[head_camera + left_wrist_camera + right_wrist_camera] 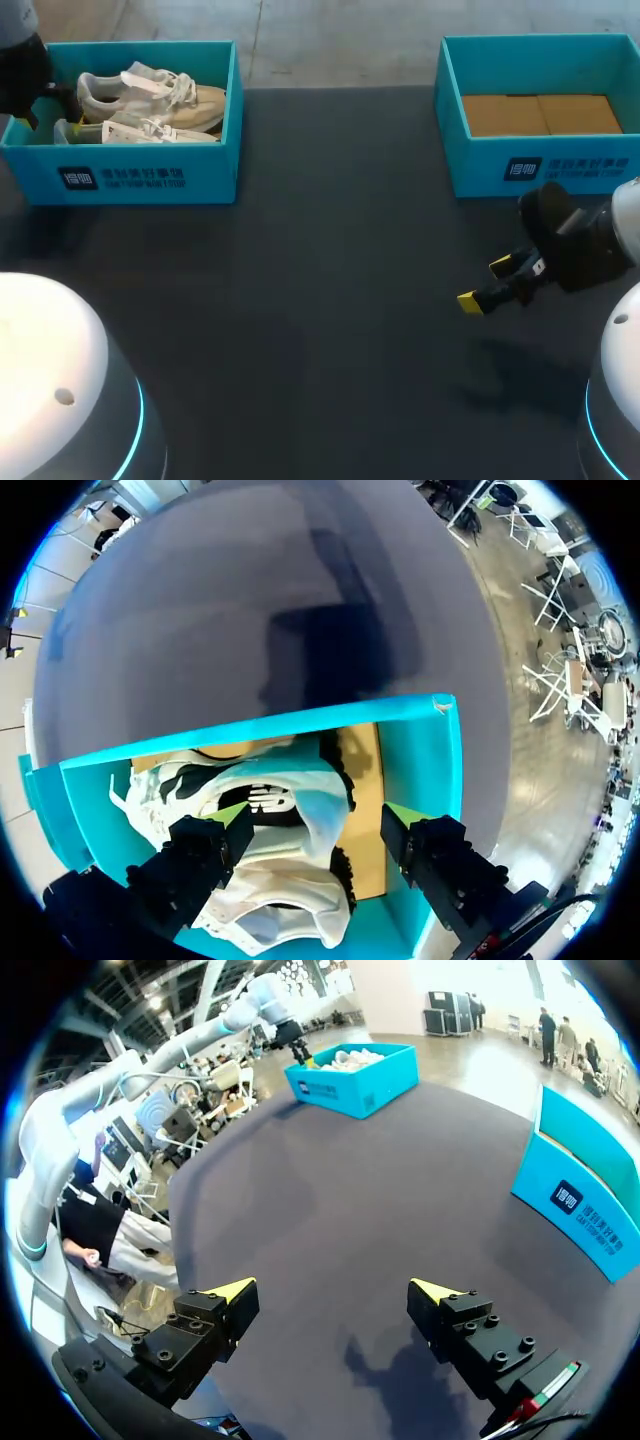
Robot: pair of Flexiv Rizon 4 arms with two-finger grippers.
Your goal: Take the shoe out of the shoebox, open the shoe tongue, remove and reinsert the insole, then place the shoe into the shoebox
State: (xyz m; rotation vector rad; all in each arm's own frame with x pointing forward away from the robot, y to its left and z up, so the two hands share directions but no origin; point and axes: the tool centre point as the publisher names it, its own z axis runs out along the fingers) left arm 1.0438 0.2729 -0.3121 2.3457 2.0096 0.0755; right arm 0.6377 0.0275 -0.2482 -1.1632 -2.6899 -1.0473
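**Pincer State and Clearance**

Left pincer [318, 818]: fingers spread wide, holding nothing, positioned over the left shoebox [150, 175] at the far left corner of the tabletop [330, 300]. One finger stands over the pale shoes [150, 100]. The other stands over the box floor beside them, close to the box wall. Contact with the shoes cannot be confirmed. Both shoes lie side by side inside this box.

Right pincer [486, 283]: fingers wide apart, gripping nothing, above bare tabletop on the near side of the right shoebox [560, 165], whose cardboard floor is visible. Open tabletop extends between the two boxes.
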